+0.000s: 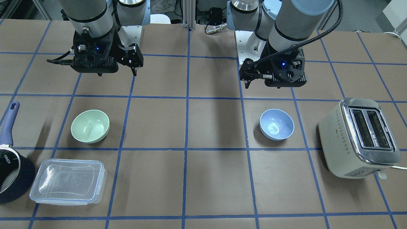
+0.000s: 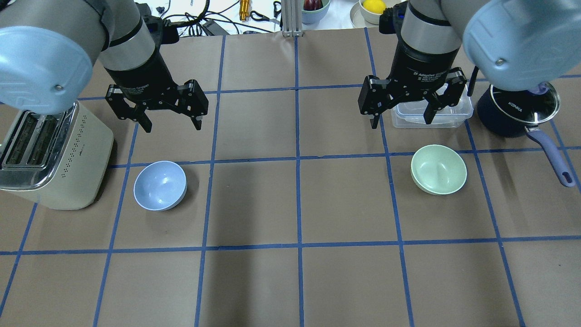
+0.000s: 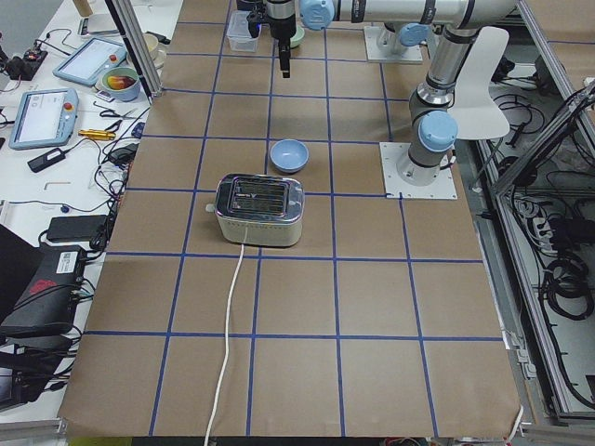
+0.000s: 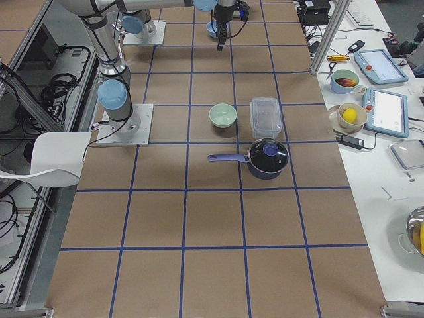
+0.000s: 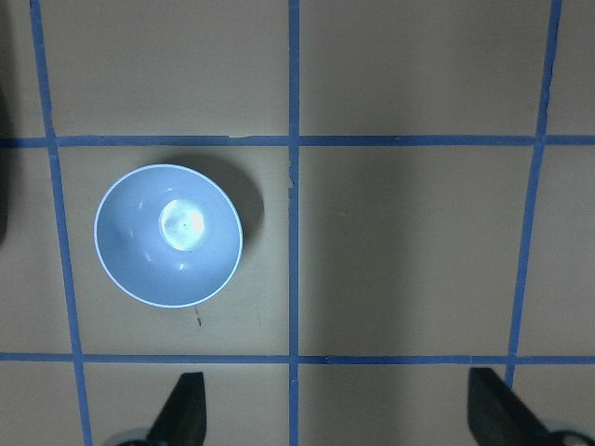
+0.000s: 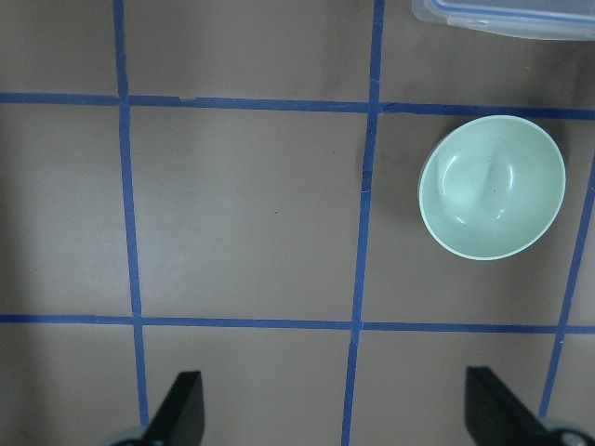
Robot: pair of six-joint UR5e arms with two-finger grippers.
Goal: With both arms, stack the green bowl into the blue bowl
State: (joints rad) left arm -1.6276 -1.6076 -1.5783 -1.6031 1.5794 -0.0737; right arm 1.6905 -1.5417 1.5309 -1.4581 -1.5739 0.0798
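The green bowl (image 1: 90, 126) stands upright and empty on the table; it also shows in the overhead view (image 2: 438, 169) and the right wrist view (image 6: 491, 186). The blue bowl (image 1: 276, 124) stands upright and empty about two grid squares away; it shows in the overhead view (image 2: 160, 185) and the left wrist view (image 5: 168, 235). My right gripper (image 2: 401, 122) is open and empty. It hangs above the table, short of the green bowl on the robot's side. My left gripper (image 2: 172, 126) is open and empty, and hangs likewise short of the blue bowl.
A cream toaster (image 2: 50, 154) stands just outside the blue bowl. A clear lidded container (image 2: 454, 117) and a dark blue pot (image 2: 517, 109) with a long handle lie beyond the green bowl. Bare brown grid squares lie between the bowls.
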